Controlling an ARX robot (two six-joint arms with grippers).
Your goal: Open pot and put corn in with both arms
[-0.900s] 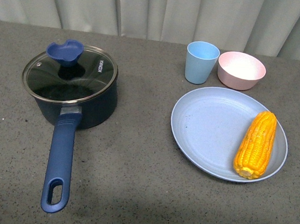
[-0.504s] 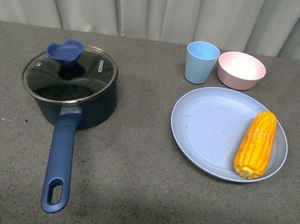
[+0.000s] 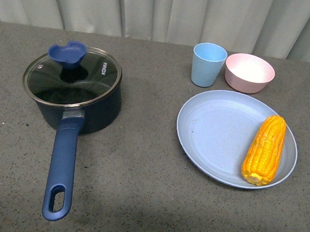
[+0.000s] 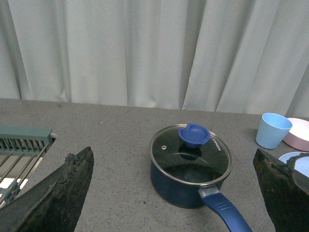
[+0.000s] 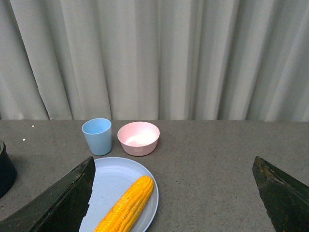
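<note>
Pot (image 3: 73, 96) sat on the left of the grey table (image 3: 137, 200). It was closed, with the glass lid (image 3: 85, 81) seated all round the rim and the blue knob (image 3: 67, 53) standing up from it. Its long handle (image 3: 62, 162) ran toward the near edge. Corn (image 3: 264, 150) lay well apart on the right, along the right side of a pale blue plate (image 3: 218, 126). A light blue cup (image 3: 208, 65) and a pink bowl (image 3: 249, 73) stood just beyond the plate.

Nothing had been gripped yet, so the risks lay ahead. The knob looked smooth and cupped, and a shallow or off-centre pinch could let the glass lid slip and drop back onto the pot. A tilted lift could also drag the light pot sideways. The cob was round and close to the plate's rim, so a nudge before the fingers closed could roll it off. Pressing down there could tip the plate. Since the cob looked about as long as the pot was wide, it could hang up across the rim if set in level.

The front view showed the whole layout and the hole in the handle's end, but neither arm. Only the wrist views showed the claws. The left gripper (image 4: 172, 152) had its fingers spread wide and was aimed at the pot. The right gripper (image 5: 173, 159) was just as wide, short of the plate on the near side. Both held nothing. The left wrist view alone showed a grey-green rack (image 4: 24, 137) off to the left of the pot.
</note>
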